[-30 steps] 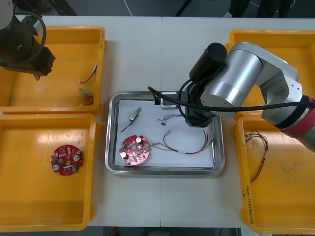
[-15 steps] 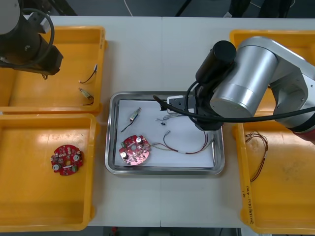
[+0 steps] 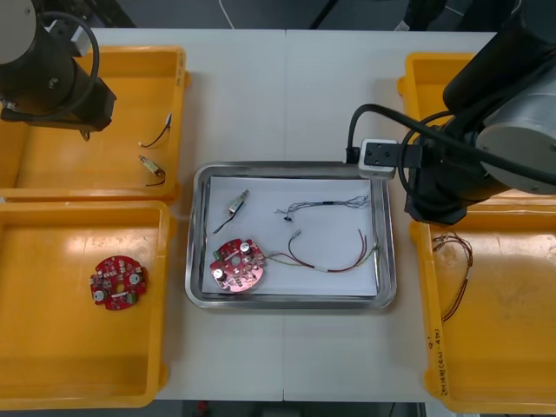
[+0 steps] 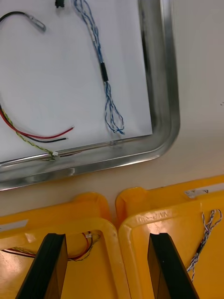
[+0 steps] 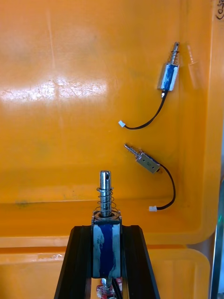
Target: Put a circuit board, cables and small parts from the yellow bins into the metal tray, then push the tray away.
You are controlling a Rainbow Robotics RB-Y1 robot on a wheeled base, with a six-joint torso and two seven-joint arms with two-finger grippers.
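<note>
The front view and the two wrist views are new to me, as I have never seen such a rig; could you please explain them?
This is a robot with two arms, each ending in a two-finger gripper. The front view looks down on a light table; each wrist view looks along one arm's black fingers. Yellow bins flank a metal tray, which holds a red circuit board, a blue and white cable, a red and yellow cable and a small metal part. The left gripper, over the far left bin, is shut on another metal part with a spring. The right gripper is open and empty above where the two right bins meet, beside the tray.
</note>
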